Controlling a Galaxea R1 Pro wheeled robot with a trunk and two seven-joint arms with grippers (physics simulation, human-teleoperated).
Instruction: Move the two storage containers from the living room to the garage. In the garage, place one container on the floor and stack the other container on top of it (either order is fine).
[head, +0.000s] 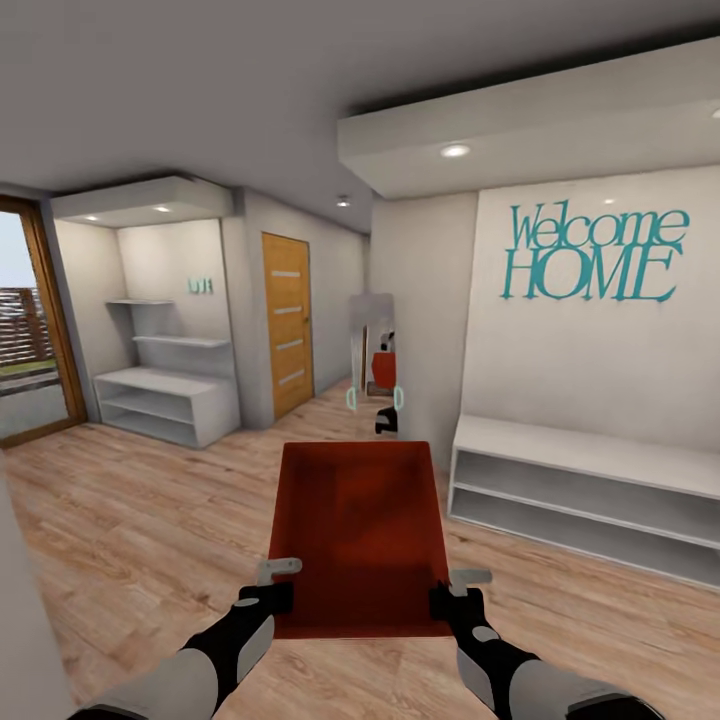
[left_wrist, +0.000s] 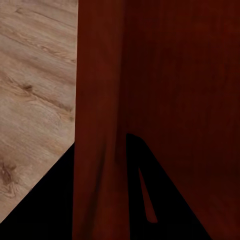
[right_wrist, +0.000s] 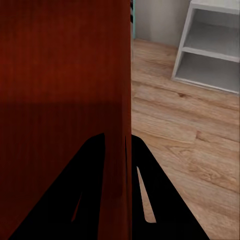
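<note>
One red-orange storage container (head: 360, 530) hangs in front of me above the light wood-plank flooring, open top up, long side pointing away. My left gripper (head: 272, 590) is shut on its near left wall and my right gripper (head: 450, 595) on its near right wall. In the left wrist view the ribbed red wall (left_wrist: 100, 100) runs between the dark fingers (left_wrist: 50, 210). In the right wrist view the right wall (right_wrist: 120, 75) is likewise pinched between the black fingers (right_wrist: 165, 210). The garage and its concrete floor are out of view.
A low white shelf unit (head: 590, 500) stands along the right wall under a teal "Welcome HOME" sign (head: 590, 255). White shelves (head: 165, 400) fill the left alcove beside a wooden door (head: 287, 320). A narrow passage (head: 375, 370) opens straight ahead. A glass door (head: 30, 330) is at far left.
</note>
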